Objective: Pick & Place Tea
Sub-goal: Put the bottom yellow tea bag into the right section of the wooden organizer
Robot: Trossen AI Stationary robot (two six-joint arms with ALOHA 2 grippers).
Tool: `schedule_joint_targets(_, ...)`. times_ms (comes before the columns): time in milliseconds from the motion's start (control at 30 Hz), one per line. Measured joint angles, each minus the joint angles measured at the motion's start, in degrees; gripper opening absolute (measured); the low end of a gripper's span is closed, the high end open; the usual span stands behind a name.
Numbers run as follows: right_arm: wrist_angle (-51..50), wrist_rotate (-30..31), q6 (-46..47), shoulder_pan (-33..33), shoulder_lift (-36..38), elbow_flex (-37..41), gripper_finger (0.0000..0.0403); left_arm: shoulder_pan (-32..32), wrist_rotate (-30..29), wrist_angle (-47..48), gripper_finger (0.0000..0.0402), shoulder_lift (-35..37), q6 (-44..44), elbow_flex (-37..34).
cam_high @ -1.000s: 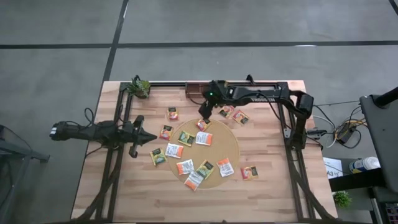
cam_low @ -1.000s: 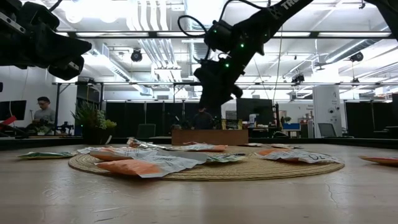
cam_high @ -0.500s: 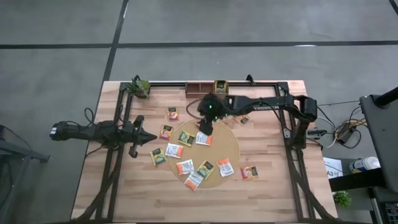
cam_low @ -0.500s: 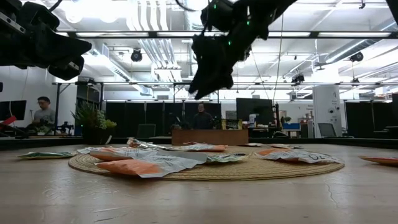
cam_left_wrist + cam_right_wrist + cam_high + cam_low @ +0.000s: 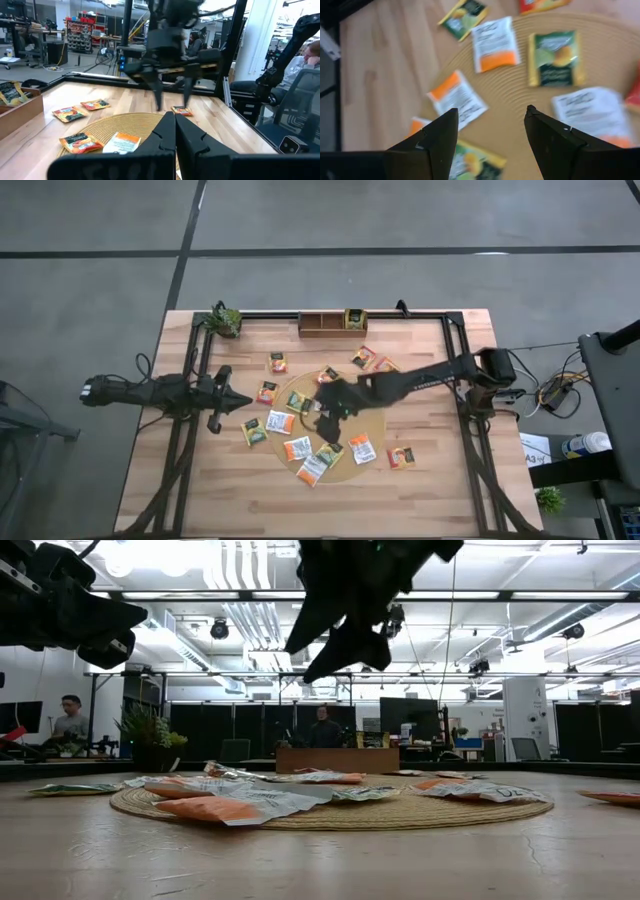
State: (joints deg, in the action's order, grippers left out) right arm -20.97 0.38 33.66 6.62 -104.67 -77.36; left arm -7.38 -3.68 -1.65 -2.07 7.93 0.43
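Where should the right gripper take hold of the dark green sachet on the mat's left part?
Probably from straight above: the dark green sachet lies flat on the mat, leaving no side face. The open right gripper should straddle it and pinch two opposite edges, clear of the neighbouring white sachet.

No lettering on the tea sachets (image 5: 495,44) or anything else can be read.

Orange, white-and-orange and dark green-and-yellow tea sachets (image 5: 298,448) lie on a tan woven mat (image 5: 372,420) and pale wood-grain tabletop (image 5: 420,490) below black jaws.
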Motion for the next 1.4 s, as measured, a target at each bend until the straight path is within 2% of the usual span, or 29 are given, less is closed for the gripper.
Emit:
schedule_joint_targets(233,-0.1,0.3,6.4,5.0,-0.4,0.0,0.0224,0.0,0.0,0.0,0.0,0.0,0.0,0.0)
schedule_joint_targets(400,-0.6,0.6,7.1,7.9,-0.4,0.0,0.0224,0.0,0.0,0.0,0.0,0.0,0.0,0.0)
schedule_joint_targets(567,-5.9,1.1,11.3,9.8,-0.4,-0.6,0.0224,0.0,0.0,0.0,0.0,0.0,0.0,0.0)
schedule_joint_targets(933,-19.2,0.9,11.4,9.3,-5.1,-7.1,0.0224,0.0,0.0,0.0,0.0,0.0,0.0,0.0)
schedule_joint_targets(1100,-19.6,0.8,11.4,9.3,-8.7,-10.4,0.0224,0.0,0.0,0.0,0.0,0.0,0.0,0.0)
schedule_joint_targets(1400,-21.2,0.6,11.6,9.3,-13.1,-10.7,0.0224,0.0,0.0,0.0,0.0,0.0,0.0,0.0)
